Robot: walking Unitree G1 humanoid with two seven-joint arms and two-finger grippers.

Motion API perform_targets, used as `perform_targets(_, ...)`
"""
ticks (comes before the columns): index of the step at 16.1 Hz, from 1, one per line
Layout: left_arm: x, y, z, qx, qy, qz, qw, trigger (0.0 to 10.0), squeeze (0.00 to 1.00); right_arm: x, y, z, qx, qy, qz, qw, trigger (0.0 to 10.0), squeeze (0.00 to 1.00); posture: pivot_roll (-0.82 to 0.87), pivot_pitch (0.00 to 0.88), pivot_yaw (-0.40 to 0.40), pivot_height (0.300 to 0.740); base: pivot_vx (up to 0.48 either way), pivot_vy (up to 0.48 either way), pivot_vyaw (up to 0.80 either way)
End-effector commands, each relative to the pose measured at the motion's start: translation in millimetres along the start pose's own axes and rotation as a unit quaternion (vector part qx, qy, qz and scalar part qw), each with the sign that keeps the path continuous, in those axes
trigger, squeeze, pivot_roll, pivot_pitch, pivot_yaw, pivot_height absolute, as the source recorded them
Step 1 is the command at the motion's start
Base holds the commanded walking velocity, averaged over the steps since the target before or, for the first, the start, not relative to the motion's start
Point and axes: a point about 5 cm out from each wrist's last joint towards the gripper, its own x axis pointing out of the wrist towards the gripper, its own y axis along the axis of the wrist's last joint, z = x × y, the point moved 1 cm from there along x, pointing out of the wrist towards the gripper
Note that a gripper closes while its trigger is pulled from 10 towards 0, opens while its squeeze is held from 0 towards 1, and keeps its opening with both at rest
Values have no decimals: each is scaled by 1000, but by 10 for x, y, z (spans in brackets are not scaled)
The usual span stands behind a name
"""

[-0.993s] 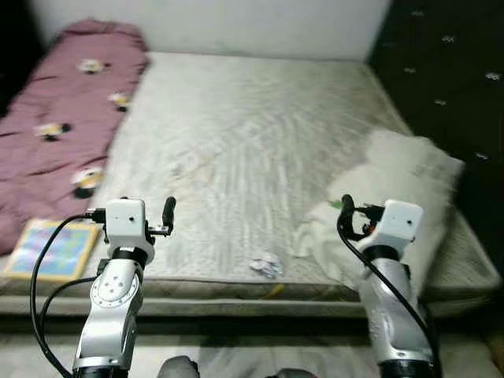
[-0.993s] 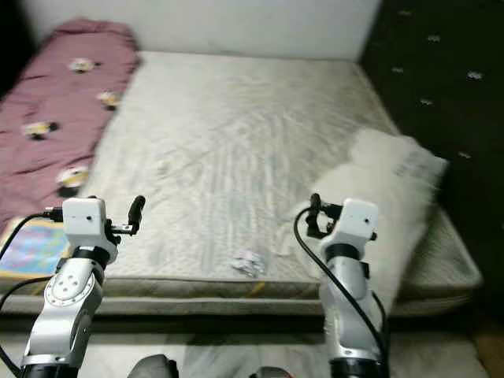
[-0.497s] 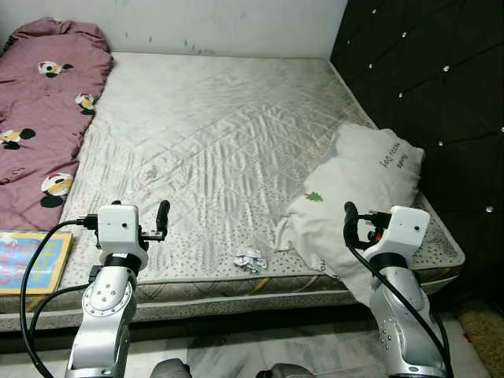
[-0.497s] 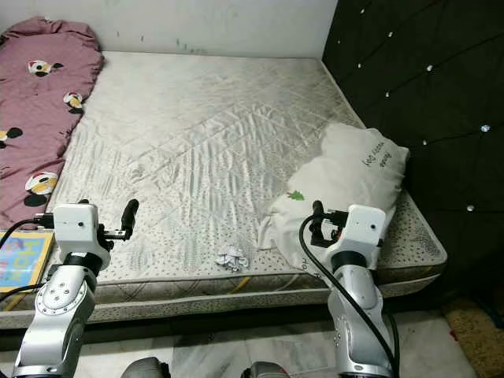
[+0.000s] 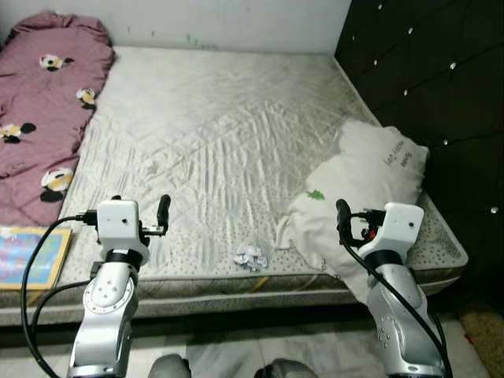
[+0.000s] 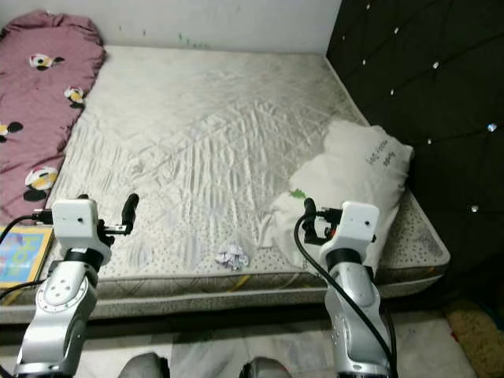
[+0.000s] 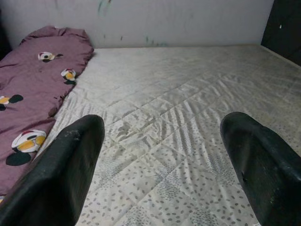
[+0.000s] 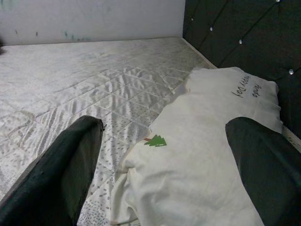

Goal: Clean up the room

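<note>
Diagonally across the mattress [image 5: 220,134] corner, white pillow [image 5: 362,197], toward the headboard [image 5: 441,87].

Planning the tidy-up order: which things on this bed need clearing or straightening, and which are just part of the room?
For the job:
- crumpled paper near the mattress's front edge
- white pillow, skewed at the right
- colourful book at the left front corner

Just there:
- mattress
- maroon blanket
- black headboard

- The white pillow [image 8: 211,150] bears dark script near one corner, partly legible as "Day"; the rest is too small to read
- A green tree motif [image 8: 156,140] sits on it, wordless
</note>
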Motion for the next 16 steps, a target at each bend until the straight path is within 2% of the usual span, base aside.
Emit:
perform_targets(1,-14,30,22,-1,0,3,1000,10000,0,0,31,2,1,3,2,1000,10000,0,-29,56,-87,656,0,0,0)
perform_targets(5,-4,77,30,-15,-13,11,1000,10000,0,25,41,-8,-2,9,3,1000,10000,0,-29,55,-87,651,0,0,0)
perform_targets(14,4,97,7,-25,-7,13,1000,10000,0,84,57,-33,-4,14,4,1000,10000,0,-19,61,-101,651,0,0,0)
perform_targets(16,21,110,29,-29,-14,16,999,10000,0,65,71,-101,-14,35,12,999,10000,0,-25,68,-99,651,281,0,0)
